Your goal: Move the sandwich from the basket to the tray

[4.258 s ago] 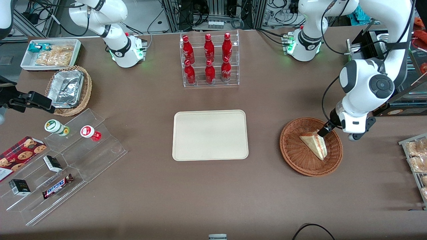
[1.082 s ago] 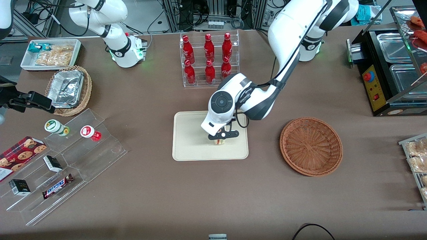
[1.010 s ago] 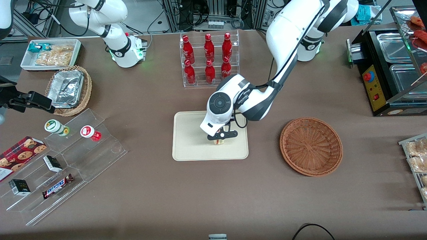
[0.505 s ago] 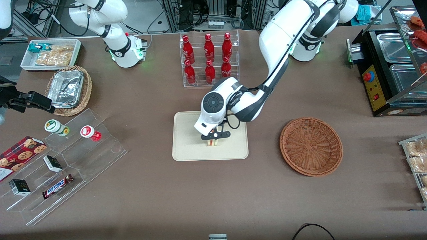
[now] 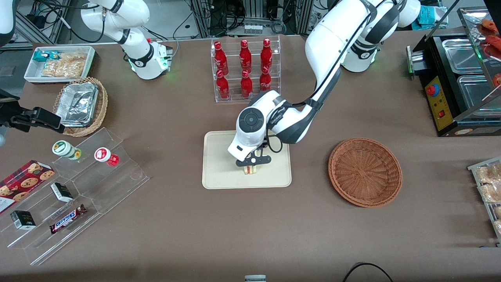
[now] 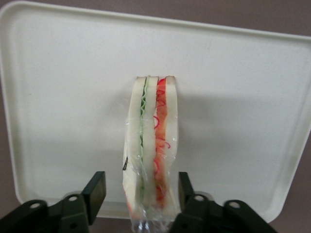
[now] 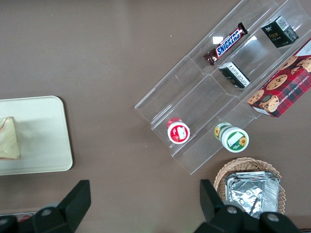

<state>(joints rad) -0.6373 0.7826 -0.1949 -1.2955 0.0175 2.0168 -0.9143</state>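
My left arm reaches over the middle of the table, and its gripper (image 5: 253, 163) hangs low above the cream-beige tray (image 5: 219, 172). The wedge sandwich (image 6: 151, 150) stands on edge between the two black fingers (image 6: 95, 189), its bread slices upright and its green and red filling lines facing the wrist camera. The fingers look spread: one has a clear gap to the wrap, the other sits just beside it, so I judge the grip to be let go or nearly so. In the right wrist view the sandwich (image 7: 8, 139) shows as a pale triangle on the tray, near the tray's edge. The reddish-brown wicker basket (image 5: 364, 171) sits empty toward the working arm's end of the table, well apart from the tray.

I judge the step in hand to be the release. To do it well, I would open the fingers fully and evenly, so neither pad drags the clear wrap. Then I would lift straight up, with no sideways drift. A wedge balanced on its narrow edge may tip over. A topple is harmless as long as it lands inside the tray's low rim.
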